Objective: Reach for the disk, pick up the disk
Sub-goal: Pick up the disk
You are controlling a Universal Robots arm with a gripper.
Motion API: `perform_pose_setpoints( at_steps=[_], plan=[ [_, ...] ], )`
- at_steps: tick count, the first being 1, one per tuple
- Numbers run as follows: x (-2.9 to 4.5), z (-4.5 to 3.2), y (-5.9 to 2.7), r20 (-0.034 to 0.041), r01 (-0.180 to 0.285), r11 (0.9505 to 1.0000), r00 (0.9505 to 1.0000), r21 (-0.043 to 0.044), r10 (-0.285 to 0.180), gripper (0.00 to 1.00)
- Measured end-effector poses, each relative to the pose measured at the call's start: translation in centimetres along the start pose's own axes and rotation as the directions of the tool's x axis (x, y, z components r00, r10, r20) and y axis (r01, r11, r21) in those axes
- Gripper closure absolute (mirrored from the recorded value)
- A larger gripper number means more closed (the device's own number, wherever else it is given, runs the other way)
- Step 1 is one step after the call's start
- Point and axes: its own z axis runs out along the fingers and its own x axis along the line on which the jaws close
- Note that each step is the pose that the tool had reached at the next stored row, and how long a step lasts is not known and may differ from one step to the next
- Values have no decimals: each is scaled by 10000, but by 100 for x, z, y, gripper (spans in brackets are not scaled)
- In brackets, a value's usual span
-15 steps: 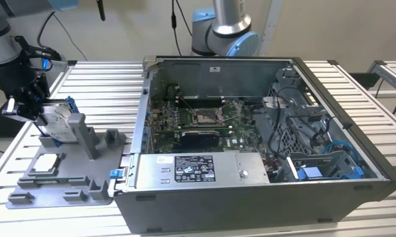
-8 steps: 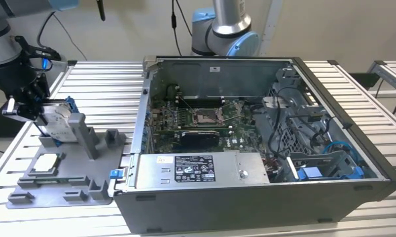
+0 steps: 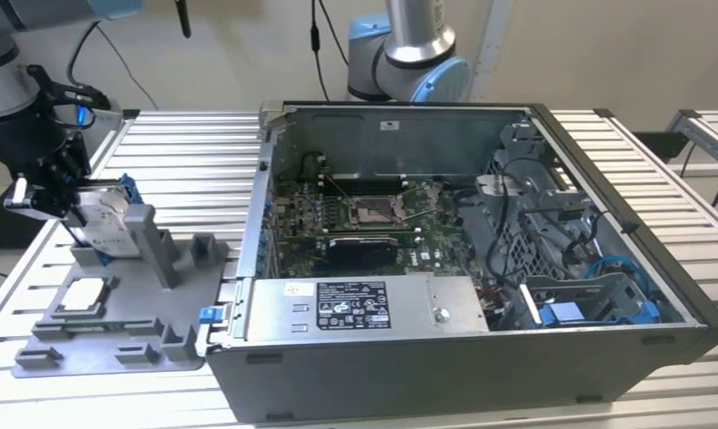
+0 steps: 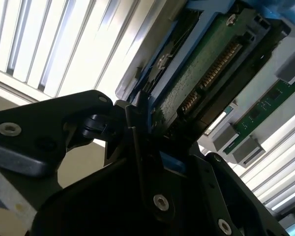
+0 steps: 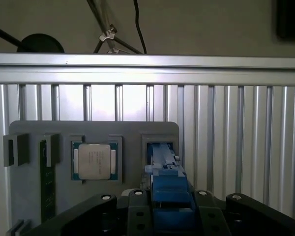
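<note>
The disk (image 3: 104, 217) stands on edge at the far end of the grey fixture (image 3: 108, 335), on the exterior view's left, its silver face and blue bracket showing. My gripper (image 3: 63, 192) comes down over it from above. In the second wrist view the disk's green circuit-board side (image 4: 206, 64) and blue frame sit between the black fingers (image 4: 137, 128), which press on its broad faces. In the first wrist view the blue bracket (image 5: 163, 162) runs from between my gripper (image 5: 168, 196) into the fixture's slot (image 5: 160, 140). The gripper is shut on the disk.
A small square silver chip (image 3: 84, 292) (image 5: 94, 161) and a green memory stick (image 5: 46, 182) lie in the fixture. An open computer case (image 3: 454, 250) stands close on the exterior view's right, with a second arm's base (image 3: 407, 54) behind it. All rests on a slatted aluminium table (image 3: 180, 152).
</note>
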Motion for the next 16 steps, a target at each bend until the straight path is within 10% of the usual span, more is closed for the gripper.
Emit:
perform_pose_setpoints(
  at_steps=[16],
  plan=[
    [-6,-88,2,19,1,10000,10000,-1,-1,100]
  ],
)
